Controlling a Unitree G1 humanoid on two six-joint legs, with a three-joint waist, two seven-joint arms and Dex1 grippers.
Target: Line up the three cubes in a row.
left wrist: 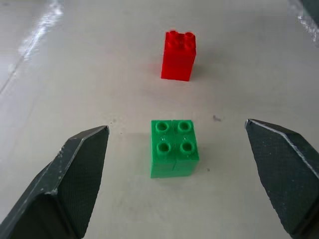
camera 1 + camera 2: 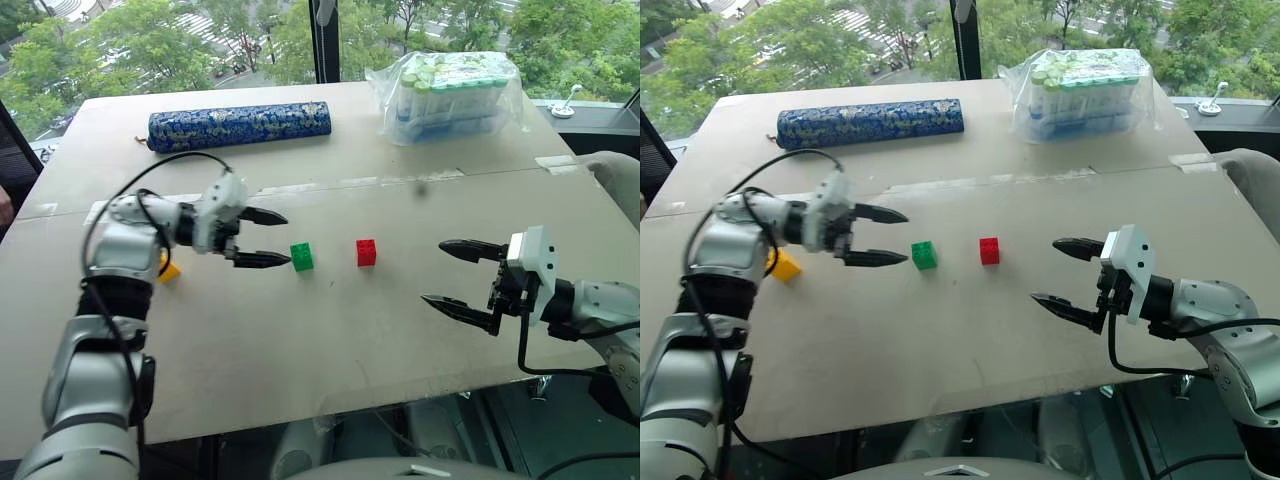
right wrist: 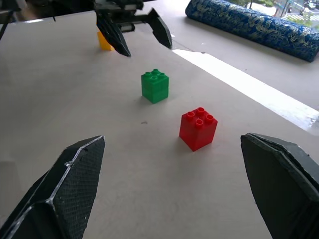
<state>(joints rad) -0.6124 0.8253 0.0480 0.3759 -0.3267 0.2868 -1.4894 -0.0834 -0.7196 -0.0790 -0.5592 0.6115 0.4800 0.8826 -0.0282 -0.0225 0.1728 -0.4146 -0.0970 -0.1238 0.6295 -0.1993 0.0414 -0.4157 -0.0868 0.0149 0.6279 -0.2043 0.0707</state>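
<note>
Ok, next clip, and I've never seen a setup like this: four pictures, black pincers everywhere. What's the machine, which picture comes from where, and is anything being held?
It is a humanoid robot with two arms, each ending in a two-fingered black gripper. The two wide pictures come from cameras in its head, looking down over a table. The two close-ups come from cameras on its wrists, looking out between that arm's own fingers.

On the table stand a green cube and a red cube side by side, apart. A yellow cube sits by the left arm. At the far edge lie a long blue patterned roll and a clear bag of capped tubes.

Nothing is held. The left gripper is open just beside the green cube; the right gripper is open too.
</note>
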